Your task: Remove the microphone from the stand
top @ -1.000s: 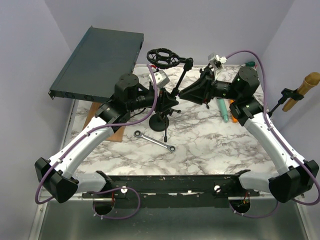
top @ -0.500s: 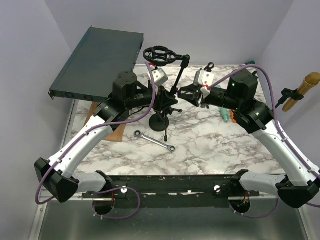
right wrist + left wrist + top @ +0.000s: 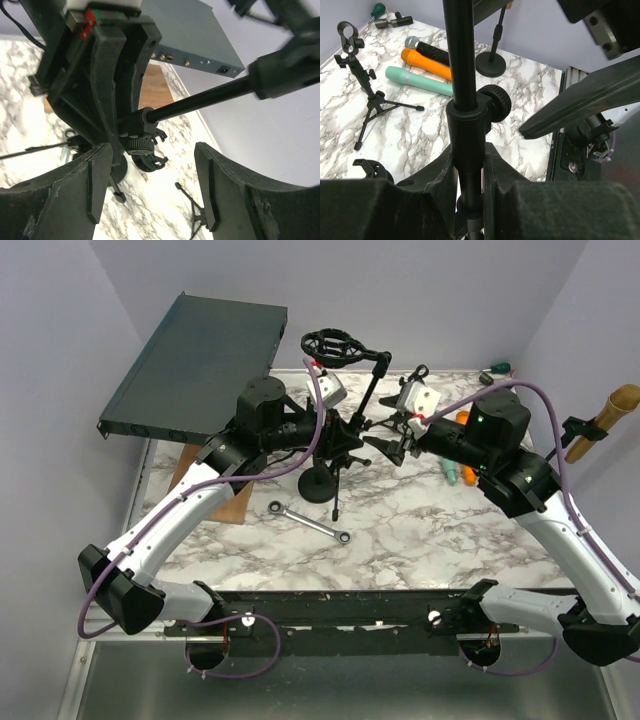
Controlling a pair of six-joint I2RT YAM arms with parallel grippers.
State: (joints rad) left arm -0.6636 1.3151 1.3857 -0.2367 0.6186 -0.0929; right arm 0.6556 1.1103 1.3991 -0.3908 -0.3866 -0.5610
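Left gripper [image 3: 469, 167] is clamped on the pole of the stand [image 3: 460, 65], just below the knob [image 3: 496, 102]. Right gripper [image 3: 152, 172] is open, one finger on each side of the boom rod [image 3: 200, 100] joint, touching nothing I can see.

Near to far on the table [image 3: 420, 530]:
- The wrench [image 3: 310, 522] is at 6 o'clock from the stand's base.
- The base itself is about centre.
- Three loose microphones [image 3: 425, 62] lie flat at 2 o'clock.
- The ring mount [image 3: 330, 345] tops the boom at 12 o'clock.

No microphone sits in that ring. The only one plainly mounted is the tan microphone [image 3: 612, 405]. It sits in a clip [image 3: 575, 427] at 3 o'clock, past the table's edge and well apart from both grippers.

Handling, my guess:
- The body is rigid, fairly dense for its size, smooth and round, so it's slippery in flat fingers.
- The grille end dents, so stay off it.
- Grip mid-barrel just clear of the holder and pull along the barrel's axis, not sideways.
- The stand is top-heavy and tips easily, so keep the pole pinned. A ring mount would give and spring back on release.
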